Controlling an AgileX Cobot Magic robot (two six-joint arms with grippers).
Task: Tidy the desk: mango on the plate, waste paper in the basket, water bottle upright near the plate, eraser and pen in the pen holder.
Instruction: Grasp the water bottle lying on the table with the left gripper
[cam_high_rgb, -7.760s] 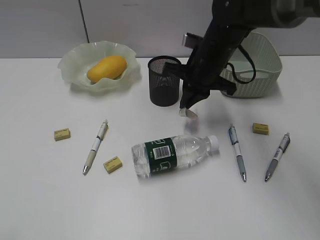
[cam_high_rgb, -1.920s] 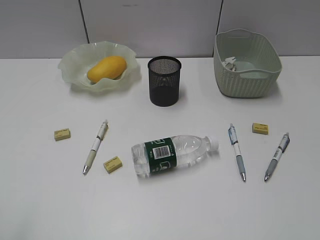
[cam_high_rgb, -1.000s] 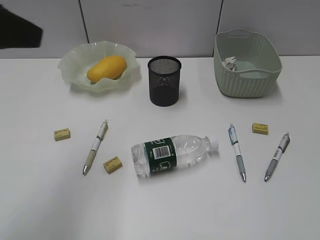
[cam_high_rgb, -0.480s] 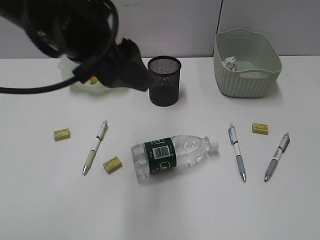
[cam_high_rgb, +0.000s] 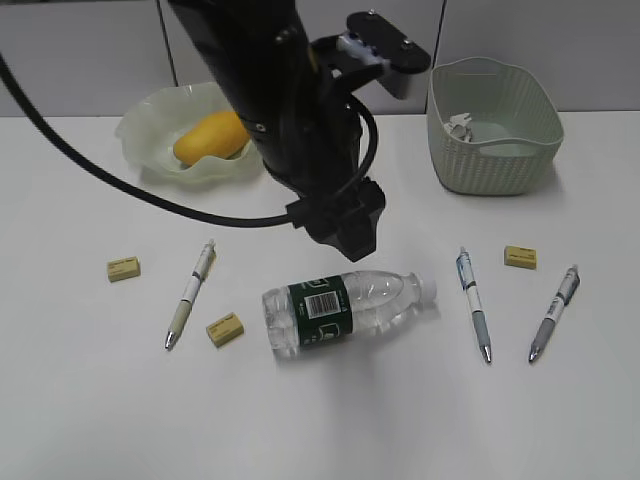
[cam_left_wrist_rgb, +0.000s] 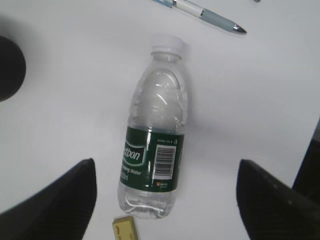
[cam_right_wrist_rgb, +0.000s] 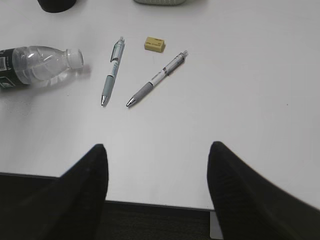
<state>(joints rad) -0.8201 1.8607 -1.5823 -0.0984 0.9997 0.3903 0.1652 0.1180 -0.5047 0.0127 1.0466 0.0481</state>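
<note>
- The water bottle (cam_high_rgb: 348, 308) is laid on its side near the middle of the worktop (cam_high_rgb: 320, 420), with the white cap turned toward the right of the exterior view and the dark green barcoded label at the other end.
- The left hand (cam_left_wrist_rgb: 165, 200) is held above the bottle; in the left wrist view its two fingers (cam_left_wrist_rgb: 55, 200) are spread wide, one on each side of the label end, and nothing is gripped (the bottle is not touched).
- In the exterior view the left arm (cam_high_rgb: 290, 110) is reached across the middle, and the pen holder is hidden behind it.
- The right hand (cam_right_wrist_rgb: 157, 175) is seen only in the right wrist view, over the near edge of the worktop; its fingers are parted and nothing is held between them.
- The mango (cam_high_rgb: 210, 137) is seated in the plate (cam_high_rgb: 150, 130) at the back left.
- The waste paper (cam_high_rgb: 460, 125) is seen inside the basket (cam_high_rgb: 495, 165) at the back right.
- Three pens are laid flat: one left of the bottle (cam_high_rgb: 190, 293), one just right of the cap (cam_high_rgb: 473, 303), one further right (cam_high_rgb: 554, 312).
- Three erasers are laid flat: far left (cam_high_rgb: 124, 268), beside the bottle's base (cam_high_rgb: 226, 329), and between the two right pens toward the back (cam_high_rgb: 521, 257).
</note>
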